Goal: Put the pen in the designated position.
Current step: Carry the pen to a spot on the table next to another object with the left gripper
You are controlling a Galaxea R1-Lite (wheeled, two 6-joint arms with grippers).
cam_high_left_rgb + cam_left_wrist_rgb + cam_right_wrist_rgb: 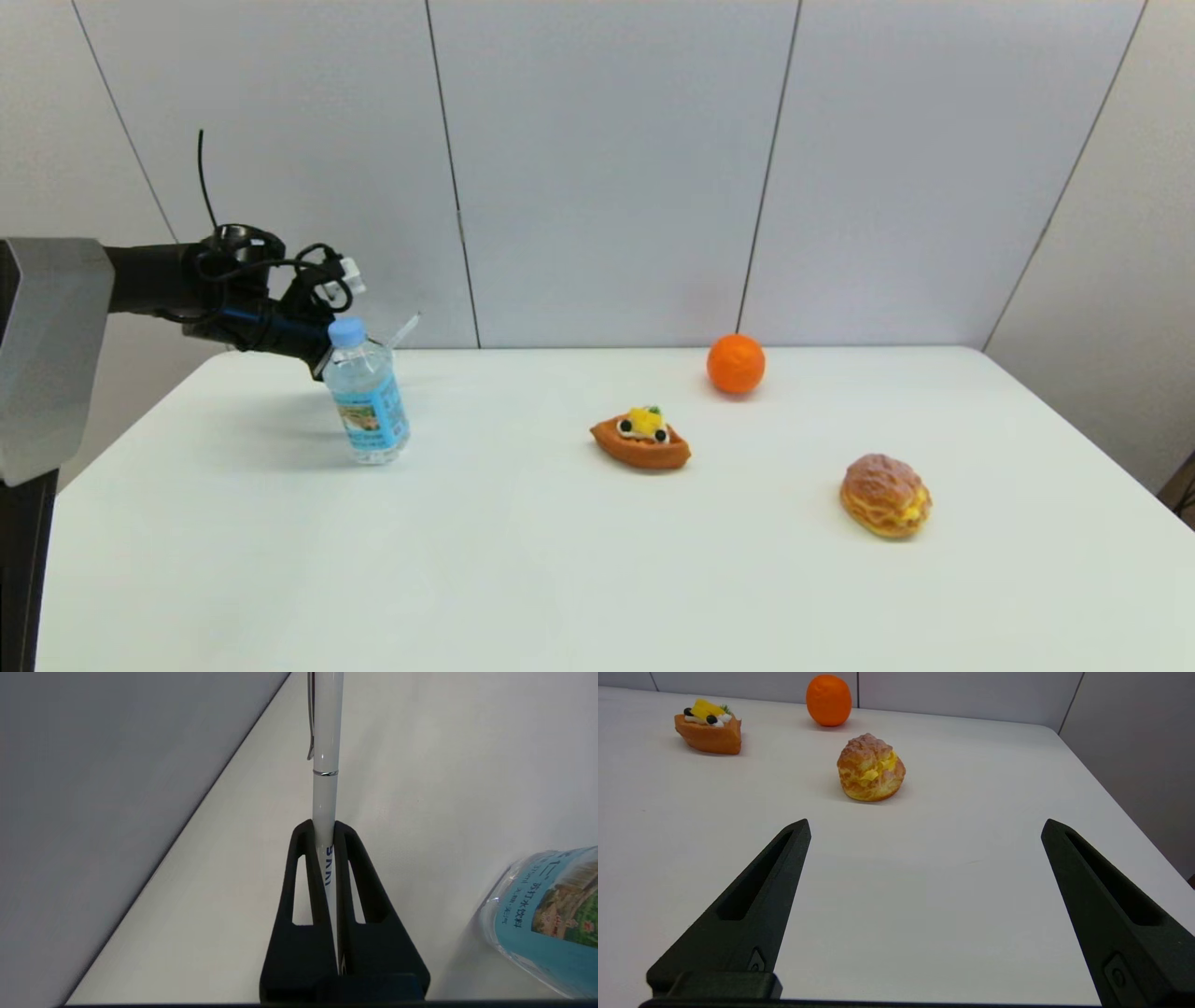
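Your inventory for this moment:

1. Left tool (325, 828): clenched on the slim white pen with a chrome clip and ring (325, 742). You see the barrel pinched between the two black fingers (306, 858), blue print showing in the gap. In the head view the pen (405, 329) pokes out past the bottle cap, held in the air above the far left part of the worktop, near the back wall.

2. Clear plastic water bottle with a pale blue cap and blue label (366, 394): upright on the white worktop (560, 560), just in front of the left tool from your head view; whether it touches the tool you cannot tell.

3. Right tool (924, 828): released, fingers spread wide, hovering over bare worktop at the near right side; outside the head view.

4. Orange boat-shaped tart topped with yellow fruit and dark berries (640, 437): mid worktop.

5. Round orange fruit (736, 363): near the back edge, behind and to the right of the tart.

6. Golden cream puff with yellow filling (884, 496): right of the tart, nearer you, well apart from the pen.
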